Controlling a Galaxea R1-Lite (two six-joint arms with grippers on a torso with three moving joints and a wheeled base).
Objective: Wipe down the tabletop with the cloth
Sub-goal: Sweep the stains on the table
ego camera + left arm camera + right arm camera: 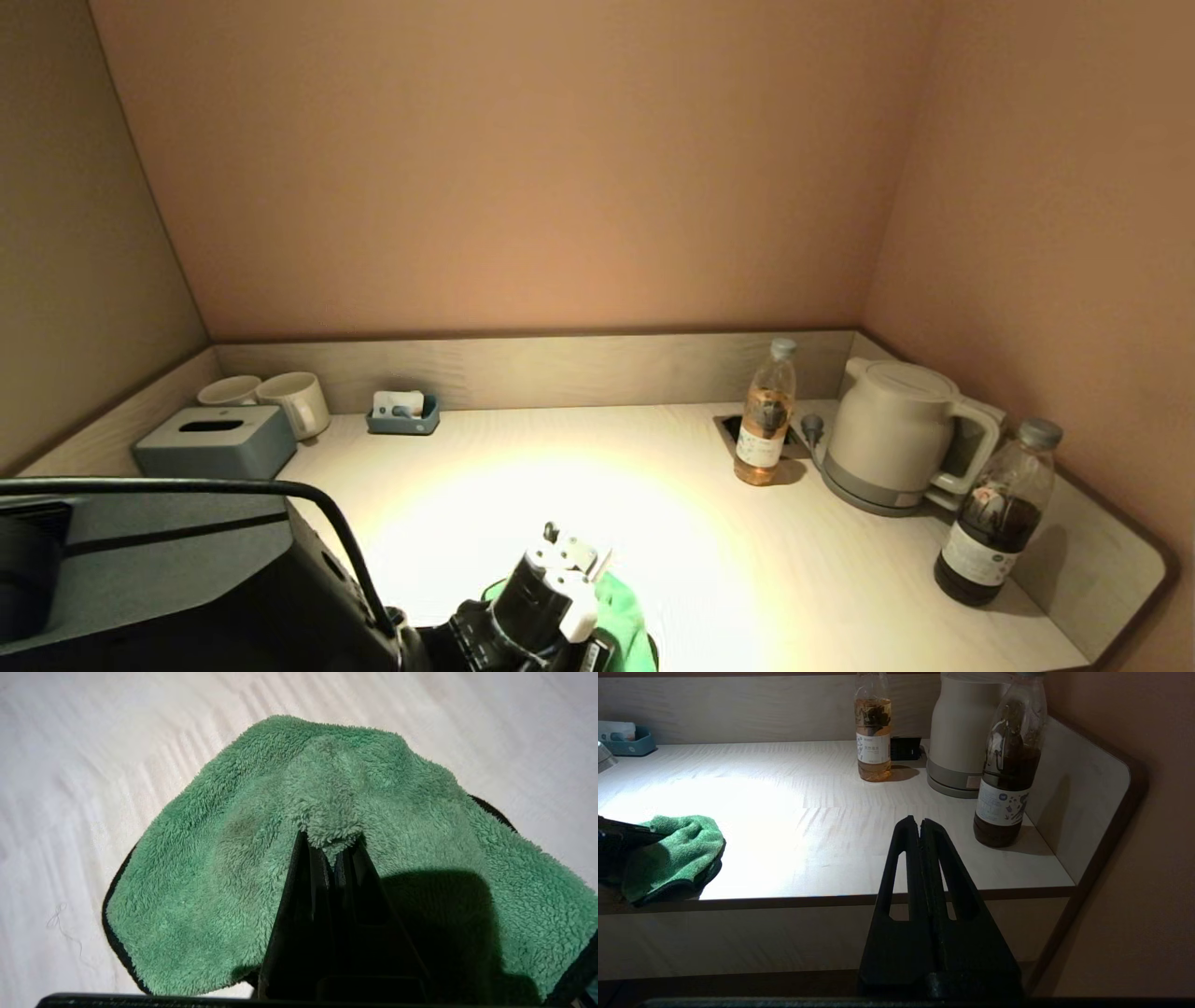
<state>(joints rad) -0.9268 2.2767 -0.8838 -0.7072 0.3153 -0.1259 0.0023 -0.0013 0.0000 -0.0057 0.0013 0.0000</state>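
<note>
A green fluffy cloth (624,611) lies on the pale wooden tabletop (672,523) near its front edge, left of centre. In the left wrist view the cloth (261,858) spreads wide on the table, and my left gripper (332,845) is shut on a pinched fold at its middle. The cloth also shows in the right wrist view (677,854), with the left arm over it. My right gripper (919,822) is shut and empty, held above and in front of the table's front edge, toward the right side.
A tea bottle (766,415), a white kettle (892,434) and a dark bottle (991,513) stand at the back right. A grey tissue box (217,441), two mugs (280,399) and a small blue tray (403,414) stand at the back left. Low walls edge the table.
</note>
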